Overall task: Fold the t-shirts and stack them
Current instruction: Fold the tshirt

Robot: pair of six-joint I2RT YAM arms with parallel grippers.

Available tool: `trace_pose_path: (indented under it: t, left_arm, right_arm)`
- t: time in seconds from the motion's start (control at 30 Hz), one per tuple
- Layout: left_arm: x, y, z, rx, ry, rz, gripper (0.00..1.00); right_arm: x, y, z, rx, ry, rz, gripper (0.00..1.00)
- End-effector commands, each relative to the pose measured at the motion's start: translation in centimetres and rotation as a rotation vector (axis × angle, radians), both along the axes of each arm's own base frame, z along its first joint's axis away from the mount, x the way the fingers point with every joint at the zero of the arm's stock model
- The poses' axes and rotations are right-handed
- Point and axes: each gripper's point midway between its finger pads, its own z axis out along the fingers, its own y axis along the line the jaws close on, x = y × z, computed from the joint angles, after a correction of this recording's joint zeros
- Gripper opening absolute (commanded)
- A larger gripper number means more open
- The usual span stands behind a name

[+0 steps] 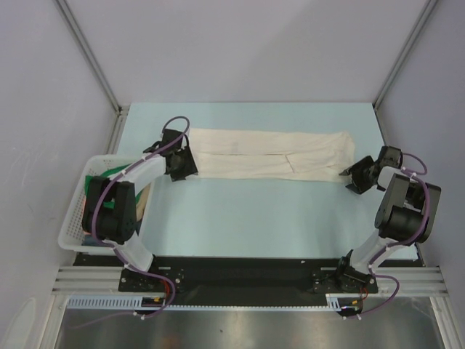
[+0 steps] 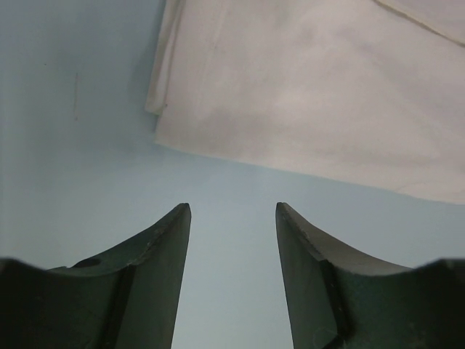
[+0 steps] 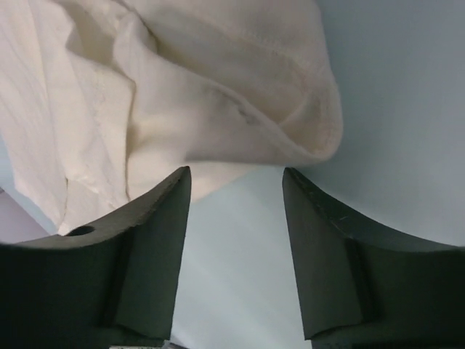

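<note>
Left tool stands with its jaws apart and nothing between them, at the left end of the cream t-shirt, which lies folded into a long band across the far half of the worktop. Right tool, jaws likewise apart and empty, sits just beside the band's right end. At the worktop's left edge a white basket holds a green shirt
</note>
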Motion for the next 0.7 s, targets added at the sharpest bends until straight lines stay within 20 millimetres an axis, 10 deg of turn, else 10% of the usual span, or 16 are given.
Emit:
trace_pose_path:
  t: [0.0, 0.17, 0.27, 0.53, 0.57, 0.63, 0.67]
  left_arm:
    - [0.3, -0.8, 2.8, -0.057, -0.084, -0.023, 0.56]
    - [-0.1, -0.5, 3.4, -0.027, -0.088, -0.047, 0.66]
    - [-0.5, -0.8, 3.8, -0.002, -0.082, -0.092, 0.68]
    - [-1.9, -3.8, 5.7, 0.006, -0.078, -0.211, 0.68]
    - [-1.8, -4.1, 5.9, 0.007, -0.08, -0.229, 0.68]
    - [-1.2, -4.9, 6.9, -0.01, -0.092, -0.244, 0.7]
    - [-0.9, -5.7, 7.4, -0.067, -0.089, -0.261, 0.75]
  right_arm:
    - [1.7, -1.4, -0.8, -0.033, -0.052, -0.035, 0.56]
    - [4.3, -2.9, -2.2, -0.073, -0.078, -0.035, 0.14]
    - [7.3, -4.6, -2.4, -0.116, -0.095, -0.019, 0.1]
    - [18.0, -8.1, -1.9, -0.198, -0.182, 0.012, 0.13]
    - [21.1, -9.1, 1.1, -0.23, -0.257, 0.014, 0.15]
    - [22.3, -8.8, -1.2, -0.208, -0.216, 0.055, 0.33]
    - [24.8, -9.2, 1.7, -0.241, -0.279, 0.073, 0.4]
